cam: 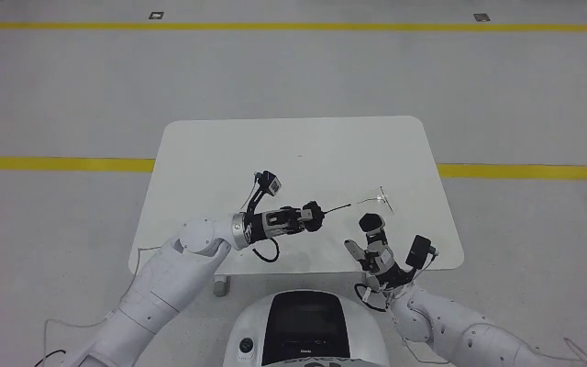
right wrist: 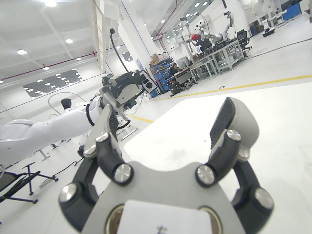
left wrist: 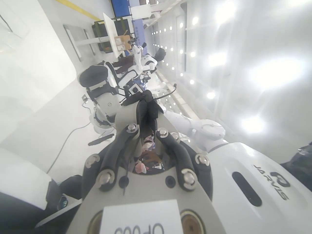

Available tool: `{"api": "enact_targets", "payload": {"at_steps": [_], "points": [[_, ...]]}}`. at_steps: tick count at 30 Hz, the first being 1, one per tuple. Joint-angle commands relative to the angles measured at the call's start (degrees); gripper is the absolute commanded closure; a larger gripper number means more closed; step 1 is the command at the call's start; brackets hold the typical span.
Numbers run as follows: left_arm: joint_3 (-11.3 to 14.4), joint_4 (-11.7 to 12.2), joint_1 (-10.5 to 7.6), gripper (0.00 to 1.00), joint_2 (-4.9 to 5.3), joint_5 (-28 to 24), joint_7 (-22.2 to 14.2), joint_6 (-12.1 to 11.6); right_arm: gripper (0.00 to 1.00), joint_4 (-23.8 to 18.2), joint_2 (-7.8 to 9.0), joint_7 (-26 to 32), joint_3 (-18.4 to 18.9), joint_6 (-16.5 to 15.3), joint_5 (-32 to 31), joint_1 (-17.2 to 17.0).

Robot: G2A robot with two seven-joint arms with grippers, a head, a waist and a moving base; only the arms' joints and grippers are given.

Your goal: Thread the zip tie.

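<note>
A thin black zip tie (cam: 339, 208) is held at one end by my left gripper (cam: 315, 216), which is shut on it above the middle of the white table (cam: 293, 147). Its free length points right. In the left wrist view the closed fingertips (left wrist: 146, 101) pinch the tie (left wrist: 168, 92), which curves away to a small head. My right gripper (cam: 363, 236) stands open near the table's front right edge, just short of the tie's free end. In the right wrist view its fingers (right wrist: 223, 118) are spread with nothing between them, and the tie (right wrist: 116, 49) rises from the left gripper (right wrist: 121, 91) beyond.
A small pale, thin item (cam: 382, 195) lies on the table just beyond the right gripper. The table's far half is bare white surface. Yellow floor lines (cam: 73, 164) run behind the table.
</note>
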Motion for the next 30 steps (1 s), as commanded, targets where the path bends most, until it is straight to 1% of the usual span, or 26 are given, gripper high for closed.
{"api": "enact_targets", "payload": {"at_steps": [1, 3, 5, 6, 8, 16, 17, 19, 22, 27, 30], "points": [[-0.21, 0.68, -0.21, 1.0, -0.23, 0.67, 0.42, 0.0, 0.0, -1.4, 1.33, -0.04, -2.68, 0.0, 3.19, 2.29], [-0.26, 0.95, -0.28, 1.0, -0.53, 0.63, 0.57, 0.0, 0.0, -2.71, 2.65, 0.53, -5.44, 0.0, 5.77, 4.78], [-0.27, 1.19, -0.4, 1.0, -0.83, 0.78, 0.66, 0.0, 0.0, -4.08, 3.84, 1.96, -8.45, 0.0, 6.72, 7.42], [-0.27, 1.28, -0.44, 1.0, -0.96, 0.83, 0.72, 0.0, 0.0, -4.58, 4.16, 2.99, -8.55, 0.0, 6.71, 7.85], [-0.24, 1.37, -0.5, 1.0, -1.26, 0.96, 0.92, 0.0, 0.0, -4.58, 4.16, 2.99, -8.55, 0.0, 6.71, 7.85], [-0.24, 1.37, -0.5, 1.0, -1.26, 0.96, 0.92, 0.0, 0.0, -4.51, 4.15, 3.25, -8.43, 0.11, 6.77, 7.81], [-0.24, 1.37, -0.5, 1.0, -1.26, 0.96, 0.92, 0.0, 0.0, -4.17, 4.16, 3.9, -7.75, 0.0, 7.39, 7.67], [-0.24, 1.37, -0.5, 1.0, -1.26, 0.96, 0.92, 0.0, 0.0, -5.39, 4.47, 5.3, -6.98, 0.0, 10.59, 7.19], [-0.24, 1.37, -0.5, 1.0, -1.26, 0.96, 0.92, 0.0, 0.0, -7.4, 5.94, 9.24, -6.71, 0.0, 14.31, 7.5], [-0.24, 1.37, -0.5, 1.0, -1.26, 0.96, 0.92, 0.0, 0.0, -13.5, 9.71, 16.6, -6.77, 0.0, 21.88, 8.53], [-0.24, 1.37, -0.5, 1.0, -1.26, 0.96, 0.92, 0.0, 0.0, -16.12, 12.0, 21.39, -6.0, 0.0, 26.25, 8.96]]}}
